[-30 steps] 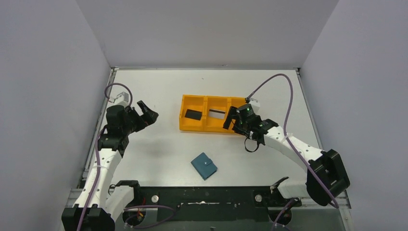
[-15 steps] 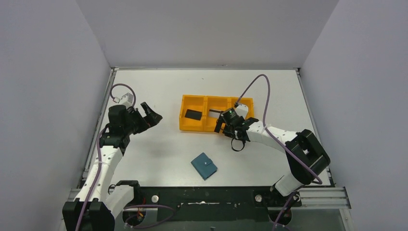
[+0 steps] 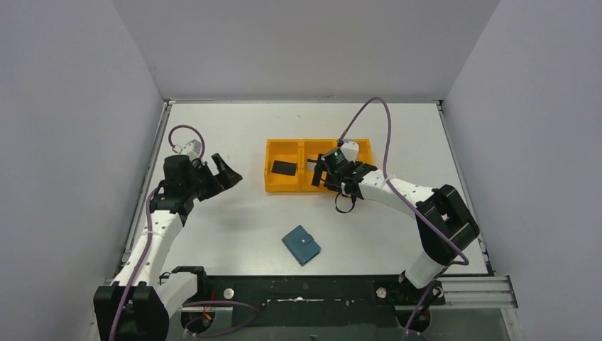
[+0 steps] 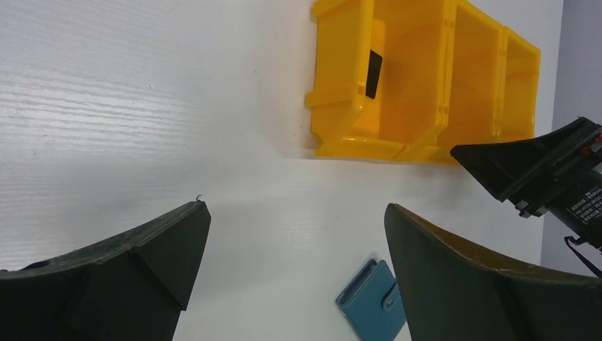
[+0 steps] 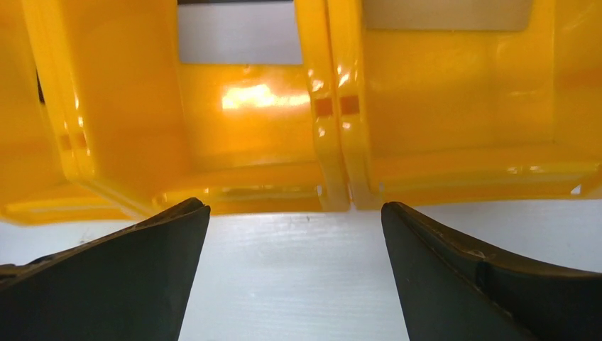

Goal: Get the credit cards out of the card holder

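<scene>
Noted right pincer [image 5: 292, 209] spread wide, nothing between the fingers. Hanging over the desk [image 5: 298, 284] just at the near wall of the orange tray [image 5: 326, 106], facing the middle and right compartments. Read this as a release posture, suited to letting a flat card drop rather than gripping one.

Recorded a pale silver-grey card [image 5: 234, 32] lying flat on the floor of the middle compartment, dead ahead of that pincer. Found a black card [image 3: 284, 168] lying flat in the left compartment. Judged the use of separate compartments as sorting: removed cards kept apart, easy to count, unlikely to slide off.

Noted left pincer [image 4: 295, 209] likewise spread and empty, held above bare desk well to the left of the tray and aimed across toward tray and holder. Took this as standing by, clear of the other arm's reach yet pointed at the work area.

Located the card holder [image 3: 301, 244] on the desk near the front edge, between the two arms, well apart from the tray and both pincers. Seen folded shut, snap tab [image 4: 389, 303] on the upper face, touched by nothing. Cannot tell from outside about cards left within. Judged the likely next need, for a holder not yet emptied: pinning it with one pincer, lifting the flap with the other.
</scene>
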{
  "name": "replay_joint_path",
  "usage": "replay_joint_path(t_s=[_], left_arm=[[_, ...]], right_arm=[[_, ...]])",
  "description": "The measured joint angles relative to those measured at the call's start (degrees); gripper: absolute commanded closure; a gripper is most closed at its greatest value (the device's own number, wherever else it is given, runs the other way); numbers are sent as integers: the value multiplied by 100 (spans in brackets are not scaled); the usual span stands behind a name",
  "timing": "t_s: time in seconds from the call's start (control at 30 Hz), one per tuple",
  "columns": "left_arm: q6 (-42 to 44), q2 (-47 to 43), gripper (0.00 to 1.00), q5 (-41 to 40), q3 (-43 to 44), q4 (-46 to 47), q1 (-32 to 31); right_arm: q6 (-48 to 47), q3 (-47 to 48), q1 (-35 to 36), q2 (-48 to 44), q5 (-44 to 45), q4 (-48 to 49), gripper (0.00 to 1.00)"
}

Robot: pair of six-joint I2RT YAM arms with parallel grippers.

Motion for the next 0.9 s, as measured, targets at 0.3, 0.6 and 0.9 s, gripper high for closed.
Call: replay_joint_path(t_s=[0.3, 0.6, 0.9], left_arm=[[-151, -68, 3, -267, -192, -87, 0], [-483, -282, 7, -299, -476, -107, 4], [-560, 7, 15, 155, -658, -74, 15]], right_arm=[[-136, -1110, 730, -1189, -837, 413, 11], [-59, -1749, 1547, -1268, -1403, 866, 26], [-151, -1182, 2446, -442, -791, 428, 41]])
